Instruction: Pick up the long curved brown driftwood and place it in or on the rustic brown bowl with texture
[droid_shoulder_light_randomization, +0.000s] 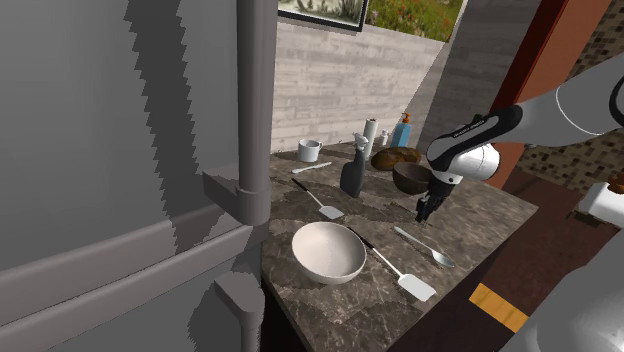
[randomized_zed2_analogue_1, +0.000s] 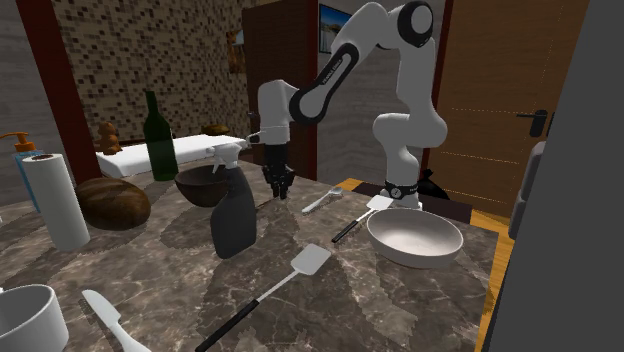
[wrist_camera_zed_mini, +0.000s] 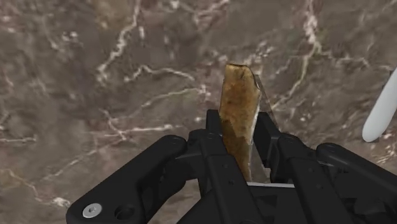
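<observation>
Nearest the wrist camera, the claw (wrist_camera_zed_mini: 240, 143) is closed on the driftwood (wrist_camera_zed_mini: 238, 95). Its two black fingers press the piece from either side, so the rough brown end juts past the tips toward the marbled surface (wrist_camera_zed_mini: 95, 76). A side pinch like this probably keeps a long, curved piece from rolling or swinging during the carry. How much of the wood lies back behind the fingers cannot be told. In the shoulder view, a white bowl (droid_shoulder_light_randomization: 327, 250) sits nearest on the surface, with a spatula (droid_shoulder_light_randomization: 400, 272) and a spoon (droid_shoulder_light_randomization: 425, 246) lying just beyond it. Past those, the claw hangs pointing down, seemingly clear of the stone and just beside the brown bowl (droid_shoulder_light_randomization: 411, 178), on its open side. That suits the task: only a short lift over the rim looks needed. A dark spray bottle (droid_shoulder_light_randomization: 351, 172) stands to the shoulder view's left of the bowl and a loaf (droid_shoulder_light_randomization: 396, 157) lies close behind it, so this open side is the least crowded way in. Farthest back stand a paper roll (droid_shoulder_light_randomization: 369, 132) and a white mug (droid_shoulder_light_randomization: 310, 150).
</observation>
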